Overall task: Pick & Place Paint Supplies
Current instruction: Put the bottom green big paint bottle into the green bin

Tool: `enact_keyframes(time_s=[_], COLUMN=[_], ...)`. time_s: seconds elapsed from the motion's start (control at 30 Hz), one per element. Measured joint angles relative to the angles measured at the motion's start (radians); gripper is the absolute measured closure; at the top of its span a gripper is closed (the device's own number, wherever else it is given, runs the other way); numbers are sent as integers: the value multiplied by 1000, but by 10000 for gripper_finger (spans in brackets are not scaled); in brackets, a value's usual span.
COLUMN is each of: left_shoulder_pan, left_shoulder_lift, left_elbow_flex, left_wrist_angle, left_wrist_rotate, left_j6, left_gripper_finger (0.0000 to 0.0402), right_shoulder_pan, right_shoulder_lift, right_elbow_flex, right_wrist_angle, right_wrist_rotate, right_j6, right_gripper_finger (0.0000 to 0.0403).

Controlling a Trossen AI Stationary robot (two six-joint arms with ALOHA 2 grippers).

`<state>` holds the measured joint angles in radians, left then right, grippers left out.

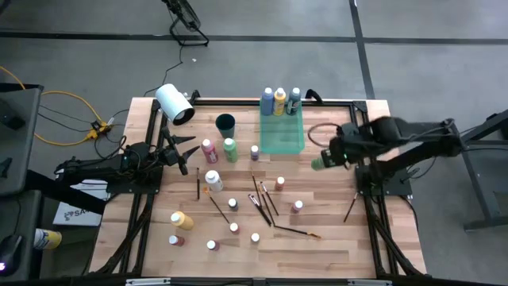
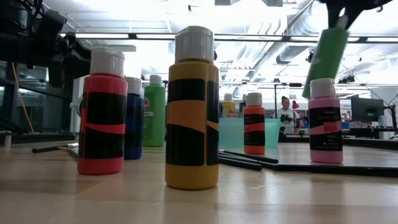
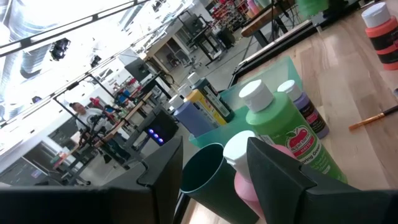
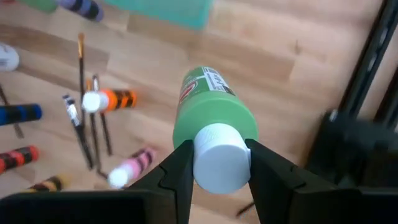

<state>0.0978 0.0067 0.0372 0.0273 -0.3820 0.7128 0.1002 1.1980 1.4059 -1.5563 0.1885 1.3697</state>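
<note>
Right gripper (image 4: 219, 165) closed on white cap of green bottle (image 4: 214, 115), lifted off table (image 1: 333, 238), beside green tray (image 1: 282, 135); label print unreadable. Left gripper (image 3: 214, 168) parted above table just left of pink bottle (image 3: 239, 171), near dark cup (image 3: 208, 174) and second green bottle (image 3: 289, 134)

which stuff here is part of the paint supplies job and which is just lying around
Job: green paint bottle with white cap held by the right end effector; pink paint bottle; yellow paint bottle; thin dark-handled brushes.
Lying about: large white roll; dark teal cup; translucent green tray.
</note>
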Motion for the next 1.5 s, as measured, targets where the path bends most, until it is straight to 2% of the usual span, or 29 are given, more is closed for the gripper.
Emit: enact_keyframes(time_s=[0.2,0.4,0.7,0.9,1.2,1.37,1.5], left_shoulder_pan=[0,0,0,0,0,0,0], left_shoulder_lift=[0,0,0,0,0,0,0], left_elbow_flex=[0,0,0,0,0,0,0], left_wrist_angle=[0,0,0,0,0,0,0], left_wrist_rotate=[0,0,0,0,0,0,0], left_j6=[0,0,0,0,0,0,0], left_gripper_finger=[229,229,229,229,229,229,229], right_shoulder_pan=[-197,-370,-546,-604,-668,-675,-688], right_shoulder_lift=[0,11,126,253,425,505,606], right_elbow_flex=[0,0,0,-1,31,199,369], right_wrist_angle=[131,304,512,534,527,400,242], right_wrist_rotate=[18,4,-148,-136,-102,-42,-46], right_j6=[-363,-639,-926,-971,-868,-865,-878], right_gripper_finger=[286,286,287,287,287,287,287])
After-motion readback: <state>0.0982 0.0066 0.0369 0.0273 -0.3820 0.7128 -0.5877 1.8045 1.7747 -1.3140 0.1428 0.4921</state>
